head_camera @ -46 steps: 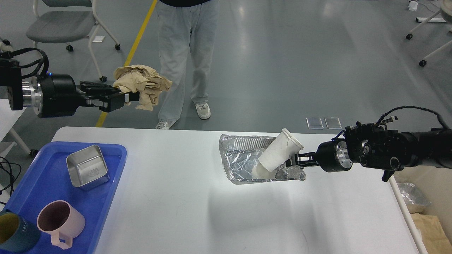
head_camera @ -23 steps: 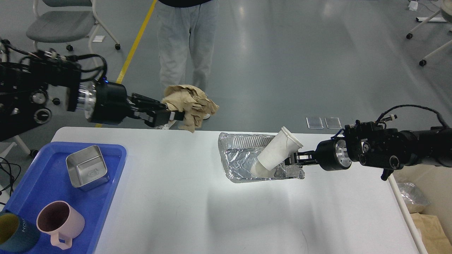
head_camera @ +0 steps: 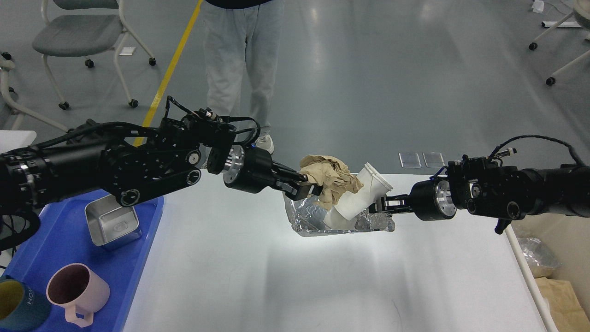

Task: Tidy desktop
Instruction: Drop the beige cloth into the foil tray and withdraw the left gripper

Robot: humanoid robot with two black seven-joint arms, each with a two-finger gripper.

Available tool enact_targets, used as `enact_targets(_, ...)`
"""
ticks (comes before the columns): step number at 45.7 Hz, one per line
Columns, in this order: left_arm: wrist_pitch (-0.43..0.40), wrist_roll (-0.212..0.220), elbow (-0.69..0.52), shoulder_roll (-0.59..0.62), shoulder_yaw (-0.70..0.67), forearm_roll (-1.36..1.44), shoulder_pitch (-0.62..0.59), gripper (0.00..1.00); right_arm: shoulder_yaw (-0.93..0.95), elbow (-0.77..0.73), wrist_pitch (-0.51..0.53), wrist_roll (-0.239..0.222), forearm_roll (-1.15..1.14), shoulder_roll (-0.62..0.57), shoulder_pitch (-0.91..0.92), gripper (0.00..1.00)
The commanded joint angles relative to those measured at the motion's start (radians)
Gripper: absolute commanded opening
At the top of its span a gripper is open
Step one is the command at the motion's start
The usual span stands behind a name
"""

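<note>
Foil glints from the crumpled aluminium tray [head_camera: 318,220] that the right gripper holds up above the white tabletop [head_camera: 295,276], near its far edge, and most of the loose rubbish now seems gathered at it: a white paper cup [head_camera: 362,196] leans tilted in the tray with its mouth up and to the right, and a wad of crumpled brown paper [head_camera: 331,179] hangs just above the tray's left half, touching or nearly touching the cup. On the left, a blue plastic tray [head_camera: 133,258] holds a square steel container [head_camera: 113,223], a pink mug [head_camera: 76,290] and a dark teal cup [head_camera: 18,306], so the reusable items look sorted already. What appears left is to let the paper go into the foil tray and then carry the tray and its contents away, perhaps to the bin area seen at the right edge, though that is a judgement only. The left gripper [head_camera: 309,188] reaches in from the left, the arm stretched nearly level over the tabletop, its fingers pinched on the near edge of the brown paper. The right gripper [head_camera: 379,206] comes in low and level from the right, wrist pointing left, its fingers at the foil tray's right rim beside the cup; they look closed on that rim, though the cup hides part of the contact.
</note>
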Motion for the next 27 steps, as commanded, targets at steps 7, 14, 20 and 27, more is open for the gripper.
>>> enact_targets(7,-0.001,0.009,0.051,-0.080,0.001,-0.001,0.026,0.00,0.000,0.001,-0.001,0.000,0.000,-0.001,0.004,0.00)
enact_targets(14,-0.015,0.011,0.056,-0.079,0.001,-0.001,0.028,0.22,0.002,0.001,-0.001,-0.002,0.000,0.002,0.006,0.00)
enact_targets(20,-0.015,0.011,0.056,-0.077,-0.002,-0.030,0.026,0.69,0.000,0.001,-0.001,0.000,0.000,0.005,0.006,0.00)
enact_targets(27,-0.015,0.013,0.060,-0.068,-0.001,-0.090,0.021,0.80,0.000,0.001,0.000,-0.002,0.000,0.005,0.006,0.00)
